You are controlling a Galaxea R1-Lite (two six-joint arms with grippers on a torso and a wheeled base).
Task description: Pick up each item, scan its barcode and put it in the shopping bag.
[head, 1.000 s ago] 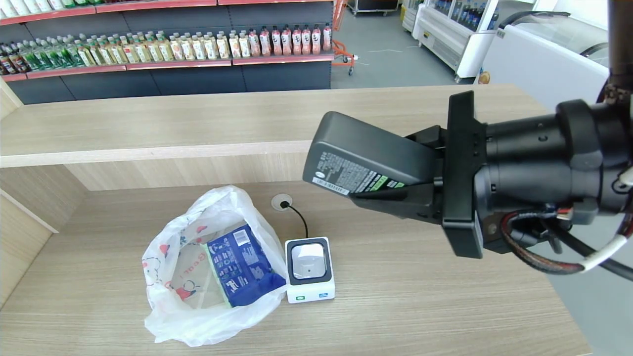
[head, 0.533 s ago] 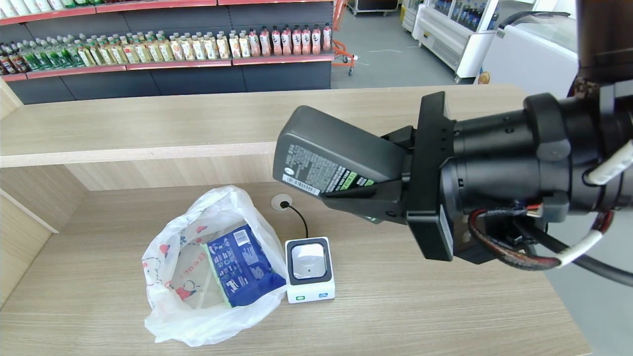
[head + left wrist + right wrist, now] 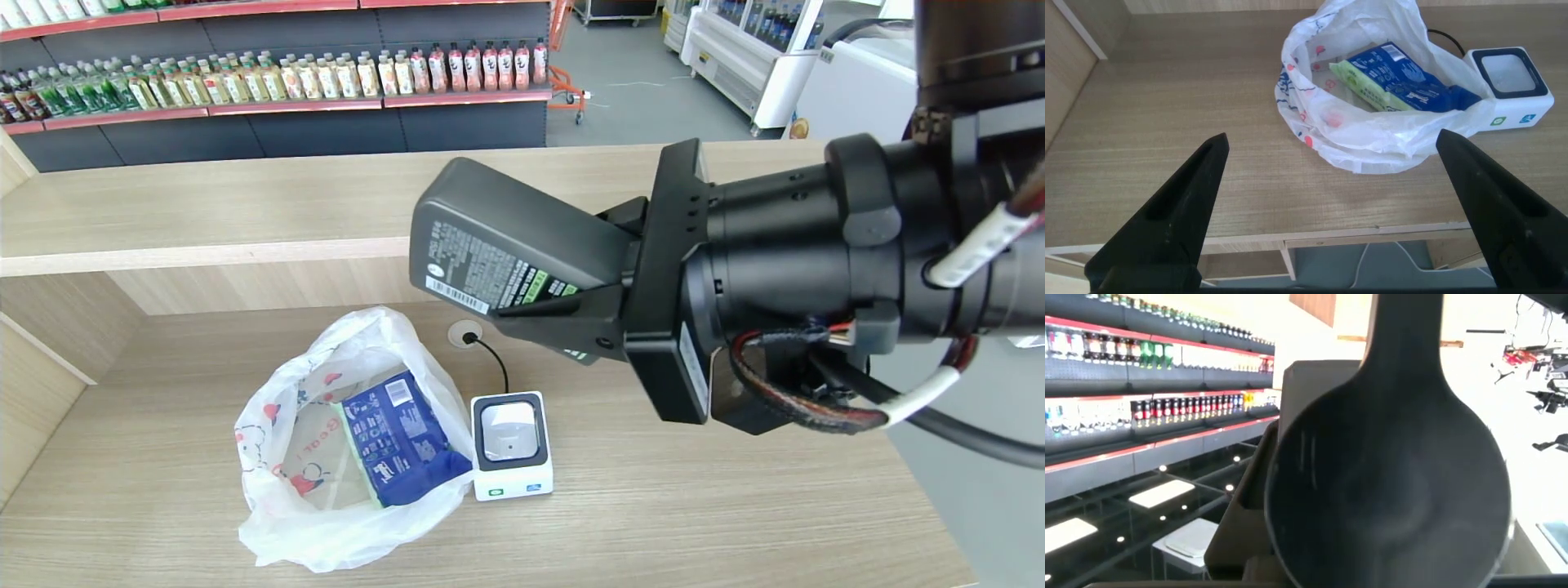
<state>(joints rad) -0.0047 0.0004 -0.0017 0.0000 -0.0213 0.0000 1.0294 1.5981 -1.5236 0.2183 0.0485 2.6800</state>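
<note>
Between fingers [image 3: 563, 320] of right gripper [image 3: 557, 268], dark container [image 3: 490, 216] clamped, above counter [image 3: 694, 506]

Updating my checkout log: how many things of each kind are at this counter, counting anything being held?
Packs: 2 (black pack in the right claw, blue pack in the shopping bag)
Shopping bag: 1
Barcode scanner: 1
Total: 4

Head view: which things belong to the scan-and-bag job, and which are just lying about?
Job:
- black pack, gripped in the right hand above the counter
- scanner on the counter
- bag beside the scanner, with a blue pack inside

Lying about:
- bottle shelves behind the counter
- freezers at the far right
</note>
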